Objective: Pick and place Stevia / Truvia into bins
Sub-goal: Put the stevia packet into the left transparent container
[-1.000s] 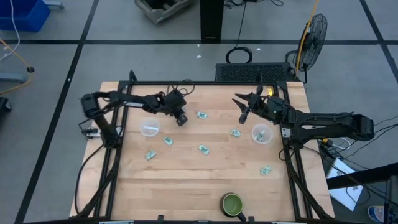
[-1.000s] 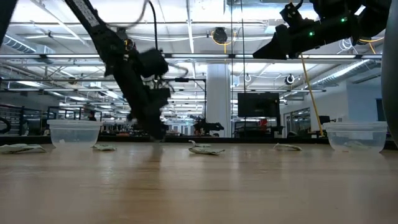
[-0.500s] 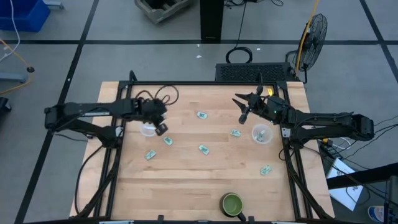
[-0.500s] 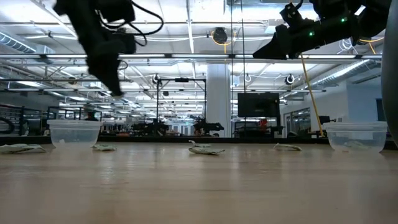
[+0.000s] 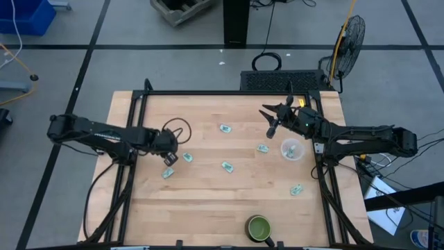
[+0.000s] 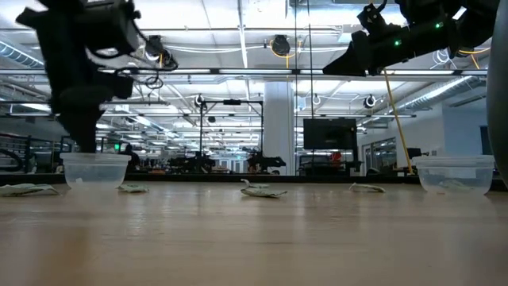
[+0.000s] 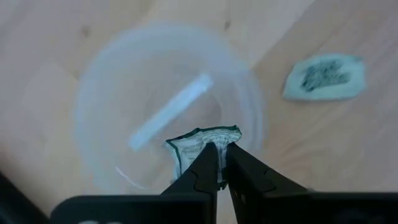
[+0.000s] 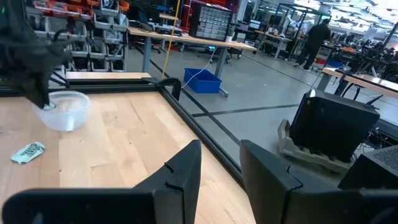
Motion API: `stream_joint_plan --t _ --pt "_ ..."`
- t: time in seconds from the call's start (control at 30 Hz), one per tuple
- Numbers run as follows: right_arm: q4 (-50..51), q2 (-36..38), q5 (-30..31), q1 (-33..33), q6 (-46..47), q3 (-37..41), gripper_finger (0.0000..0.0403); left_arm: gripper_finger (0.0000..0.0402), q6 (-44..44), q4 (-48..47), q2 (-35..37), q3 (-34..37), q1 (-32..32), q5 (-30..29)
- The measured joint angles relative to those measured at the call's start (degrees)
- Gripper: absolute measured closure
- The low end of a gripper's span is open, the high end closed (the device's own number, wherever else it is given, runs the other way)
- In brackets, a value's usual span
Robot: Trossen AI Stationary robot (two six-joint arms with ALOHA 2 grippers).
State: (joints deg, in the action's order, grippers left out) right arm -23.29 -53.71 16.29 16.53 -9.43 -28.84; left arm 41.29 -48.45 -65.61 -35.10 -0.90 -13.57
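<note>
My left gripper [image 7: 216,163] hangs over the left translucent cup [image 7: 99,81], shut on a pale green and white sachet [image 7: 196,144]. In the low view it [image 6: 79,139] stands just above that cup [image 6: 95,168]; in the high view the arm hides the cup. My right gripper [image 5: 272,122] waits open and raised near the far right, beside the right cup [image 5: 291,148], which has a sachet in it. Several more sachets lie flat on the wood [image 5: 225,128] [image 5: 262,148] [image 5: 227,166] [image 5: 187,157] [image 5: 166,173] [image 5: 297,189]. My left gripper pinches the sachet by its edge [image 7: 211,140] between the two fingers, coming from above and pointing down. The sachet is lifted clear and sticks out past the fingertips, crumpled, over the cup's open mouth.
A dark mug, green inside, stands at the near edge, right of the middle. A black frame [image 5: 208,92] runs around the table. One sachet [image 7: 324,78] lies right beside the left cup. Bare wood lies open across the near half.
My left gripper has risen from the table's far middle, swung toward the left edge carrying the sachet, and come down over the left cup. My right arm has kept still.
</note>
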Motion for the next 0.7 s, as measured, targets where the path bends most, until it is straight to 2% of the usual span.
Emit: stream_joint_plan --t 0.17,0.43,0.7 --pt "-0.02 0.0 0.0 0.0 -0.01 0.0 0.0298 0.0385 3.07 4.21 0.0 4.78 0.38 -0.03" --pt "-0.71 0.0 0.0 0.0 -0.01 0.0 0.0298 0.0325 1.7 5.51 -0.02 6.03 1.37 -4.46" --pt "-0.94 0.0 0.01 -0.01 0.0 0.0 0.0298 0.0317 0.62 5.71 0.01 5.93 1.41 -5.96"
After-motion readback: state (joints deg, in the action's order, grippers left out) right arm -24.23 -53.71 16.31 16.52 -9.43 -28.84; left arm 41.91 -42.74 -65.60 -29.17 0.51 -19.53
